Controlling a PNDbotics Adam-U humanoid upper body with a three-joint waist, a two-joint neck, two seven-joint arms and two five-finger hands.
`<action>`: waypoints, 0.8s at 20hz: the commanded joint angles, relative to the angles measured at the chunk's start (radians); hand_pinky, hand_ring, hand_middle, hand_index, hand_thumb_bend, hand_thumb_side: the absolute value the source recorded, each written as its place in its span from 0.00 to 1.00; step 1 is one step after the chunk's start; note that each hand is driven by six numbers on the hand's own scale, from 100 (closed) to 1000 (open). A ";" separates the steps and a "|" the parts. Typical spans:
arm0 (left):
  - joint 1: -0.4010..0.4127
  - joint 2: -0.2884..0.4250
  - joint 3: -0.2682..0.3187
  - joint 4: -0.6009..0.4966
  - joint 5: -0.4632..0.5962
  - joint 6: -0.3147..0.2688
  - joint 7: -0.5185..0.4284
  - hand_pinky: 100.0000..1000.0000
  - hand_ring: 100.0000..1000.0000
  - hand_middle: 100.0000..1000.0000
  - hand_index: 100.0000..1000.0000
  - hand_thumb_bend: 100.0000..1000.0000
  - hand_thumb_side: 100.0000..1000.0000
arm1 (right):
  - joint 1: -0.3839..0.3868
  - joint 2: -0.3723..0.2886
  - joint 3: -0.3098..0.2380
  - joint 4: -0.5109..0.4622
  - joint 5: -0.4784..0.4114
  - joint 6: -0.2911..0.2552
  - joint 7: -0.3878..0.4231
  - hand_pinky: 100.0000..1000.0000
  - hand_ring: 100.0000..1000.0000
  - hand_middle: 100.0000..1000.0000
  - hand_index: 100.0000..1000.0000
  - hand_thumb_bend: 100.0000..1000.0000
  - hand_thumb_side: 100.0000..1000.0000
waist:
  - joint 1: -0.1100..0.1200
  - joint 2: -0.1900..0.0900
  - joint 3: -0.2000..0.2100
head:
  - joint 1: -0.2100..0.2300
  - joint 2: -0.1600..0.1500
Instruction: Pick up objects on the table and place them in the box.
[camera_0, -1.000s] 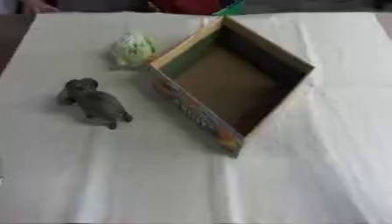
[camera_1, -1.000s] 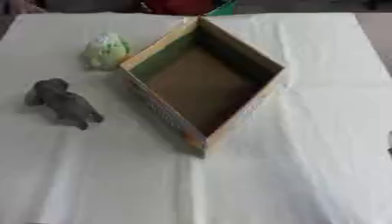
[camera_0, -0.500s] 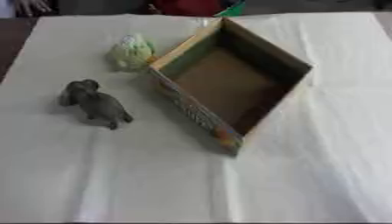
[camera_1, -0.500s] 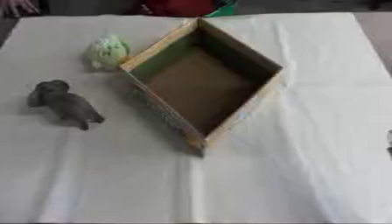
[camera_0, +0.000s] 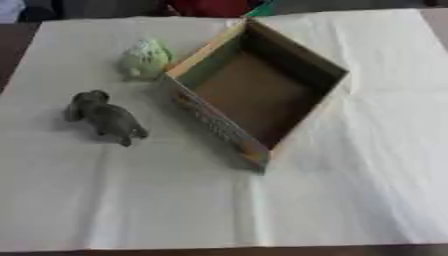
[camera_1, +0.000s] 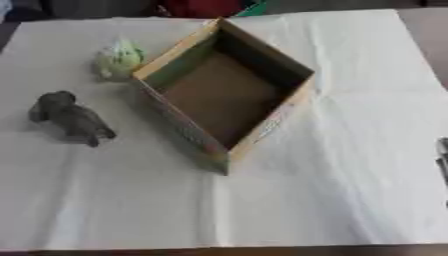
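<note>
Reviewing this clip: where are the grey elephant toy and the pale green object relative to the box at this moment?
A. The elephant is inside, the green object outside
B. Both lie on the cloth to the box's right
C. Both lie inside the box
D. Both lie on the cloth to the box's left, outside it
D: the grey elephant toy and the pale green object both lie on the white cloth left of the box, which holds nothing.
</note>
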 joint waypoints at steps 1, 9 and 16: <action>-0.032 0.101 -0.032 -0.013 -0.046 0.018 -0.044 0.54 0.72 0.78 0.90 0.11 0.89 | -0.006 -0.033 0.000 -0.019 0.004 0.000 -0.001 0.77 0.99 0.68 0.81 0.00 0.96 | 0.000 -0.022 -0.001 | -0.005 0.004; -0.094 0.277 -0.089 0.063 -0.154 -0.041 -0.152 0.51 0.74 0.79 0.93 0.54 1.00 | -0.015 -0.035 0.009 -0.019 -0.002 -0.002 0.007 0.77 1.00 0.68 0.81 0.00 0.96 | -0.008 -0.019 -0.014 | 0.020 0.006; -0.126 0.435 -0.125 0.111 -0.251 -0.118 -0.250 0.50 0.76 0.79 0.95 0.79 1.00 | -0.022 -0.040 0.015 -0.019 -0.003 -0.006 0.014 0.77 1.00 0.68 0.81 0.00 0.95 | -0.018 -0.005 -0.027 | 0.040 -0.007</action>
